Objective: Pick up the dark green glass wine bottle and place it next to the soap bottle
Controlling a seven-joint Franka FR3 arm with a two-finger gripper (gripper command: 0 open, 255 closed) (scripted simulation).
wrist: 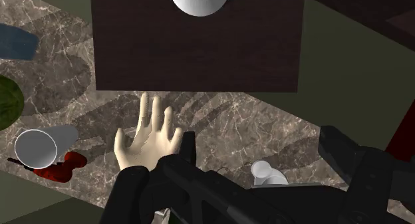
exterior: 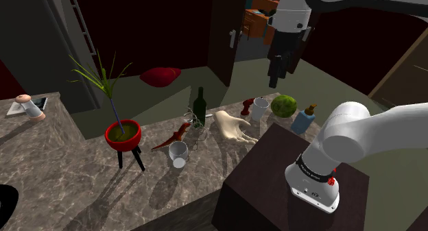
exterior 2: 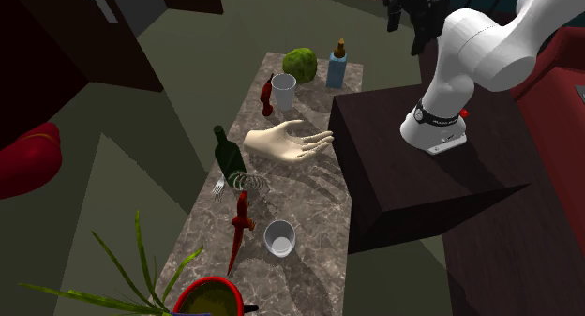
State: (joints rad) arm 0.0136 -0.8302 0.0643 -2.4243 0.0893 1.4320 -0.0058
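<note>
A: Room and surface?
B: An olive floor (exterior: 152, 103), then a long marbled tabletop (exterior: 68, 181) beside the dark stand (exterior: 260, 175).
A: The bottle?
B: The dark green wine bottle (exterior: 199, 103) stands upright mid-tabletop, well apart from the blue soap bottle (exterior: 304, 118). The gripper (exterior: 276, 75) hangs above, fingers (wrist: 166, 183) spread, empty.

Shoulder view beside stand (exterior: 254, 188); second exterior high along shared countertop (exterior 2: 309, 200); wrist view looks straight down.
</note>
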